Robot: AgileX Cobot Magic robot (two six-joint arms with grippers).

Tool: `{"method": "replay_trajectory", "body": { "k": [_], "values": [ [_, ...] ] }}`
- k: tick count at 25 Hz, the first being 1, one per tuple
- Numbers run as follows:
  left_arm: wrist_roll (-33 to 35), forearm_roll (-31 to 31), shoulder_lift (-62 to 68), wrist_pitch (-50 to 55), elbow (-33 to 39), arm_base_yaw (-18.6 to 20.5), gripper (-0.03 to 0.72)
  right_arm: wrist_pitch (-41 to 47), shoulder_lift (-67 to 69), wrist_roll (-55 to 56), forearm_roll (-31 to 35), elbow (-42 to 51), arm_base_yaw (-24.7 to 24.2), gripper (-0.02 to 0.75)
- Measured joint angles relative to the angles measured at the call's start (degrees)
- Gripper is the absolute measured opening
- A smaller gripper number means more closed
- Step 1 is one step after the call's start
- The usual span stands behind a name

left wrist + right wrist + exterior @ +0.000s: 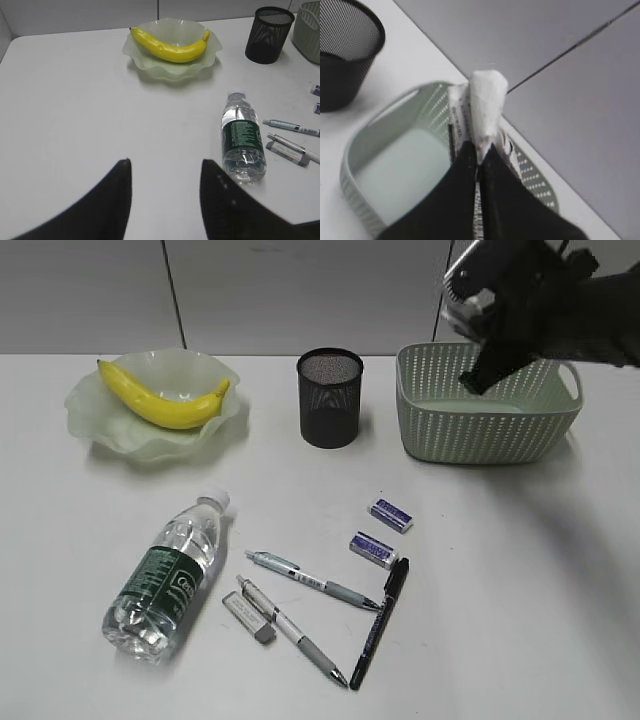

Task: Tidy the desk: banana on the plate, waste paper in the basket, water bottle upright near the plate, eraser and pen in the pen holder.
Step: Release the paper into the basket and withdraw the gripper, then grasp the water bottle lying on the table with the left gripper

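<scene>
Above basket point(488, 403), right arm point(540, 295) clamps paper point(480, 112).

We see even, diffuse light from above on the plain white flat counter point(90, 520), bright without harsh glare. Shadows are soft: a faint grey one spreads to the right of the black wire-mesh cylindrical cup point(329, 397), and another lies under the pale green wavy-rimmed dish point(172, 65). The clear plastic water bottle with its dark green label point(242, 137) carries small highlights. In the right wrist view the crumpled white-and-grey paper scrap point(482, 112) is washed out and soft, and the dark fingers point(457, 200) are blurred. In the left wrist view the black fingers point(107, 205) are near-silhouettes, out of focus.
</scene>
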Motion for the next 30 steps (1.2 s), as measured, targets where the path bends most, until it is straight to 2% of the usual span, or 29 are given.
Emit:
{"method": "replay_trajectory", "body": {
  "k": [5, 7, 12, 14, 20, 25, 30],
  "values": [
    [0.0, 0.0, 0.0, 0.0, 0.0, 0.0, 0.335, -6.5, 9.9, 2.2, 2.3, -0.1, -1.4, 0.03],
    [0.0, 0.0, 0.0, 0.0, 0.0, 0.0, 0.335, -8.7, 12.1, 4.2, 4.5, -0.5, -1.4, 0.108],
    [0.0, 0.0, 0.0, 0.0, 0.0, 0.0, 0.335, -9.4, 12.8, 5.5, 7.9, -2.7, -1.4, 0.429],
    [0.0, 0.0, 0.0, 0.0, 0.0, 0.0, 0.335, -9.4, 12.6, 5.6, 9.6, -2.9, -1.4, 0.486],
    [0.0, 0.0, 0.0, 0.0, 0.0, 0.0, 0.335, -4.4, 5.3, 2.5, 24.0, -2.9, -1.4, 0.521],
    [0.0, 0.0, 0.0, 0.0, 0.0, 0.0, 0.335, 0.9, -5.9, -1.2, 28.2, -0.4, -1.4, 0.522],
    [0.0, 0.0, 0.0, 0.0, 0.0, 0.0, 0.335, 0.6, -18.7, -4.3, 34.6, 9.7, -1.4, 0.522]
  ]
}}
